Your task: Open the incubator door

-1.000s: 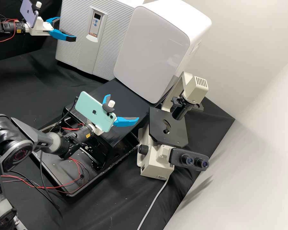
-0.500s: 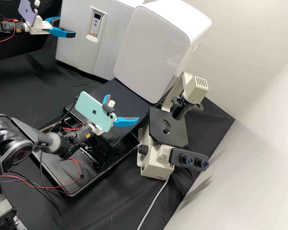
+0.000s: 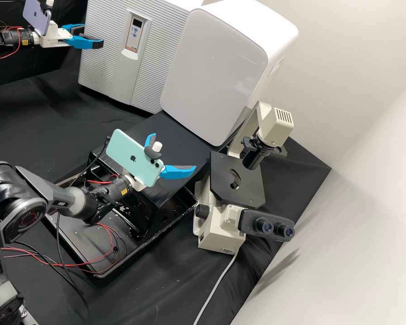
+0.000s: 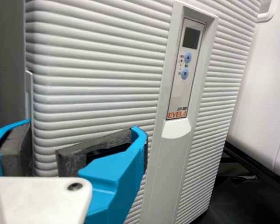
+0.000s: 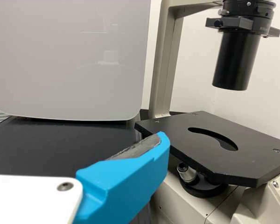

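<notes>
The incubator (image 3: 110,58) is a ribbed grey-white cabinet at the back left, its door closed. Before its left part my left gripper (image 3: 93,37) stands partly open. In the left wrist view, the left gripper (image 4: 44,147) has a gap between its dark-padded fingers, with the side edge of the incubator door (image 4: 98,84) behind that gap; contact cannot be told. My right gripper (image 3: 173,151) is open with nothing between its fingers, above the black platform. In the right wrist view, one blue finger of the right gripper (image 5: 126,179) shows beside the microscope stage.
A smooth white cabinet (image 3: 214,74) stands right of the incubator. The microscope (image 3: 237,180) is right of my right gripper. Under that arm lies a black tray (image 3: 83,234) with loose red and black wires. A black platform (image 3: 169,131) lies before the white cabinet.
My left gripper has shifted slightly left and up in the high view, and its fingers have come closer together. The right arm has kept still.
</notes>
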